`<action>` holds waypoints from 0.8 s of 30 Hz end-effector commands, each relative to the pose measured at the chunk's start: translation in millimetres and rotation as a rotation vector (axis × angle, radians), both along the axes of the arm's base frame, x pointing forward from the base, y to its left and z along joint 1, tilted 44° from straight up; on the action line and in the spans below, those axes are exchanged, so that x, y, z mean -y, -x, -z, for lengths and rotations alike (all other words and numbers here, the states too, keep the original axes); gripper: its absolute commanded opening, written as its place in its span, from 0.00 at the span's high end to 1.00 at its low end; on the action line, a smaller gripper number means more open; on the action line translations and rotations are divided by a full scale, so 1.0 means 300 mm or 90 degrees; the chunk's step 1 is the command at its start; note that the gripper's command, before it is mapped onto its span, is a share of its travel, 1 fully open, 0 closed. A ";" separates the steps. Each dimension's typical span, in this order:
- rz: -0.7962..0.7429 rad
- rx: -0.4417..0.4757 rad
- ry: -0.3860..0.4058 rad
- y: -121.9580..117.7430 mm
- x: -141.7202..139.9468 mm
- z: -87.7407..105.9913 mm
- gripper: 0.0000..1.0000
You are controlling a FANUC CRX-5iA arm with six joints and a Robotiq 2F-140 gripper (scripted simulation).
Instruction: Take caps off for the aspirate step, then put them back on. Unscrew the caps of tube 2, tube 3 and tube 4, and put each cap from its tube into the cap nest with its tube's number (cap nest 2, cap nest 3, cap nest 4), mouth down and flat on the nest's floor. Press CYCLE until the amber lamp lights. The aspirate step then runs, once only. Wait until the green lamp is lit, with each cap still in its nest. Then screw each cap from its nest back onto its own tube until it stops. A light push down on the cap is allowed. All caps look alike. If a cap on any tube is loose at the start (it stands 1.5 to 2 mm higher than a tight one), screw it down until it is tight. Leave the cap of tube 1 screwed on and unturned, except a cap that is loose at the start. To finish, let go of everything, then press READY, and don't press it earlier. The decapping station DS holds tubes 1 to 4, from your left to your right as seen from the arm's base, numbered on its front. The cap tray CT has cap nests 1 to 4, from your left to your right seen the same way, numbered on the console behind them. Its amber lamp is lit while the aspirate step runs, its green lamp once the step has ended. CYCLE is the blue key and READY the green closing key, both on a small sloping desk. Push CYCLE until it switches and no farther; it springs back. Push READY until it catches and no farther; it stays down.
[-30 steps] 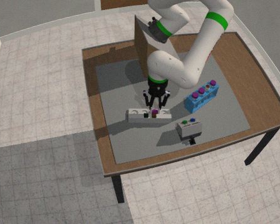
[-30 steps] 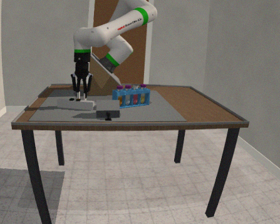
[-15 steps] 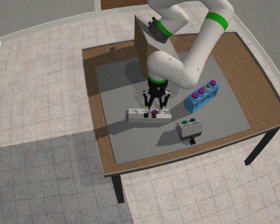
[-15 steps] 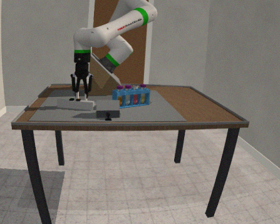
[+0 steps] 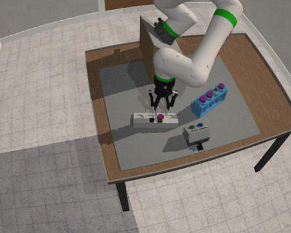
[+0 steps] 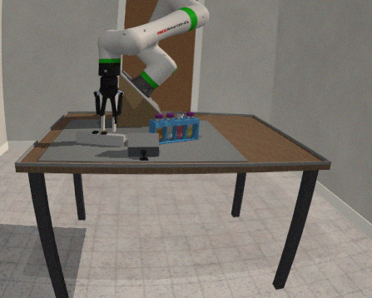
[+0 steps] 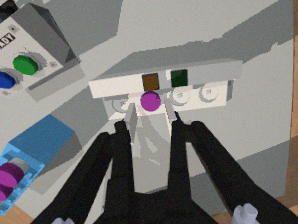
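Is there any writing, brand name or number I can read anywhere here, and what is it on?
"ADY": black letters on the key desk in the wrist view, cut off by the picture's edge.
Red and dark lettering on the arm in the exterior view: a brand mark, too small to read.
Numbers on the cap tray and tube rack: none can be made out.
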State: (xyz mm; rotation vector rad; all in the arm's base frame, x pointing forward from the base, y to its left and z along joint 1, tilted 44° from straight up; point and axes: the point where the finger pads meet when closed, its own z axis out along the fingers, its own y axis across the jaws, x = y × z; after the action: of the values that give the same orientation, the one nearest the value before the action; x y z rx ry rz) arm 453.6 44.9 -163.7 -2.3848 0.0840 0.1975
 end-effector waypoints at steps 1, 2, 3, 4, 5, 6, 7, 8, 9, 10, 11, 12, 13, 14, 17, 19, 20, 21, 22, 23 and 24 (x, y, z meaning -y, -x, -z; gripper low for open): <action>0.000 0.000 0.000 -0.006 0.032 -0.034 0.71; 0.000 0.000 0.000 -0.008 0.043 -0.046 0.71; 0.000 0.000 0.000 -0.010 0.055 -0.058 0.71; 0.000 0.000 0.000 -0.012 0.066 -0.070 0.71; 0.000 0.000 0.000 -0.014 0.078 -0.082 0.71; 0.000 0.000 0.000 -0.016 0.089 -0.094 0.71; 0.000 0.000 0.000 -0.018 0.100 -0.106 0.71; 0.000 0.000 0.000 -0.020 0.112 -0.118 0.71; 0.000 0.000 0.000 -0.022 0.123 -0.130 0.71; 0.000 0.000 0.000 -0.024 0.134 -0.142 0.71; 0.000 0.000 0.000 -0.026 0.146 -0.154 0.71; 0.000 0.000 0.000 -0.026 0.146 -0.154 0.71; 0.000 0.000 0.000 -0.026 0.146 -0.154 0.71; 0.000 0.000 0.000 -0.028 0.157 -0.166 0.71; 0.000 0.000 0.000 -0.034 0.191 -0.202 0.71; 0.000 0.000 0.000 -0.038 0.214 -0.226 0.71; 0.000 0.000 0.000 -0.040 0.225 -0.238 0.71; 0.000 0.000 0.000 -0.041 0.237 -0.250 0.71; 0.000 0.000 0.000 -0.043 0.243 -0.257 0.71; 0.000 0.000 0.000 -0.043 0.243 -0.257 0.71; 0.000 0.000 0.000 -0.043 0.243 -0.257 0.71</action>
State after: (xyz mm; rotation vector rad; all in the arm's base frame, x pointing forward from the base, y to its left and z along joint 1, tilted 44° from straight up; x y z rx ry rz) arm 466.1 -27.3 -87.2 -2.3850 0.0837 0.1978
